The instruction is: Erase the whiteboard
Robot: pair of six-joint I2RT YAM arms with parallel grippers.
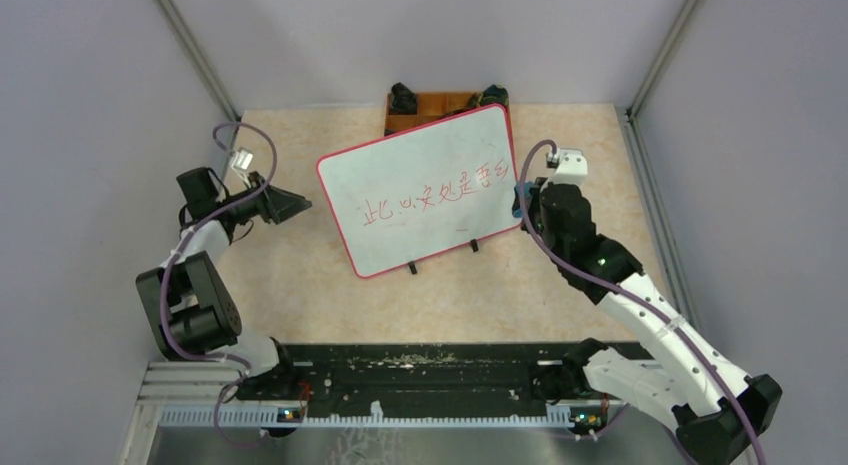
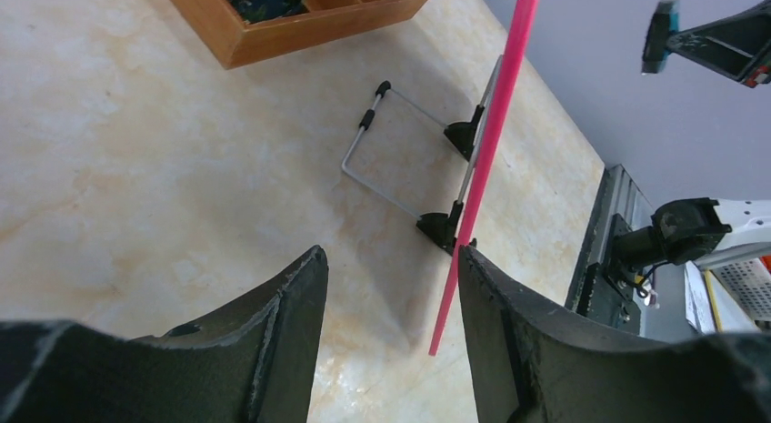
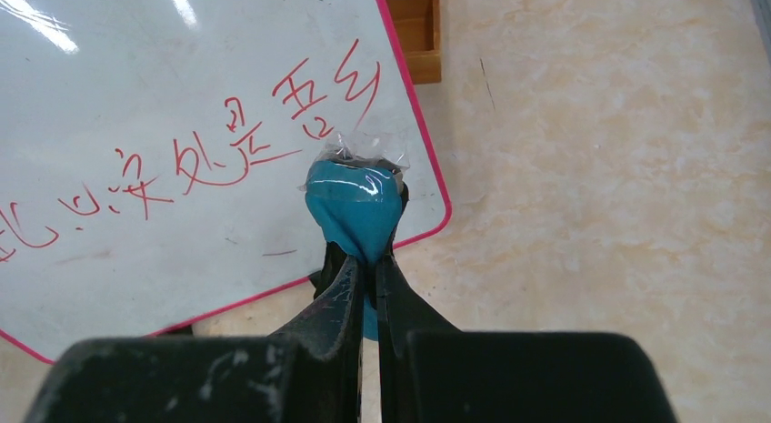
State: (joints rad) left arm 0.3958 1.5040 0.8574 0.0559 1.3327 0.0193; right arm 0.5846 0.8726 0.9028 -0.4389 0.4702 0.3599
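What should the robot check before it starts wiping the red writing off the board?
1. Grip: right pincer shut on blue wiper: ok.
2. Contact: wiper touching the whiteboard: cannot tell.
3. Job done: red writing wiped off: not ok, all there.
4. Steadying: left pincer gripping the red rim: not ok, open, not gripping.
5. Support: wire stand resting on the table: ok.

whiteboard (image 1: 420, 175): white, red rim, red writing | tray (image 2: 309, 27): brown | eraser (image 3: 355, 209): blue
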